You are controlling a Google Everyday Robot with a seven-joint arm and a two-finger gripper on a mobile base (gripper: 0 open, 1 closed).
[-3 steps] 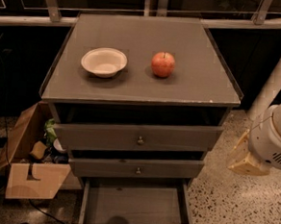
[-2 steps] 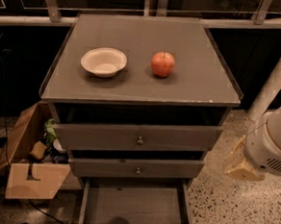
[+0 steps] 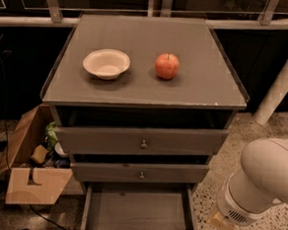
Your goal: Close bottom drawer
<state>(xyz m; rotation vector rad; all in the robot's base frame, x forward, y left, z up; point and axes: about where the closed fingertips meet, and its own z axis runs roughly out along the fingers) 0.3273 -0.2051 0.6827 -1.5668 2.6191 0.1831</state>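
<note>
The bottom drawer [image 3: 137,211] of the grey-brown cabinet stands pulled far out, its bare wooden floor showing and its front rail at the lower edge of the view. Its knob is hidden from this angle. My arm's white rounded segment [image 3: 268,180] hangs at the lower right, beside the drawer's right side. My gripper [image 3: 220,221] shows only as a yellowish tip under that segment, just right of the drawer's front right corner and apart from it.
The middle drawer [image 3: 140,174] and top drawer [image 3: 142,142] stand slightly out, each with a brass knob. A white bowl [image 3: 106,63] and a red apple [image 3: 166,65] sit on the cabinet top. An open cardboard box [image 3: 28,178] lies at the left. A white post [image 3: 285,77] stands at the right.
My arm has moved down and to the left, closer to the bottom drawer's right front corner. The drawers, bowl and apple have not moved.
</note>
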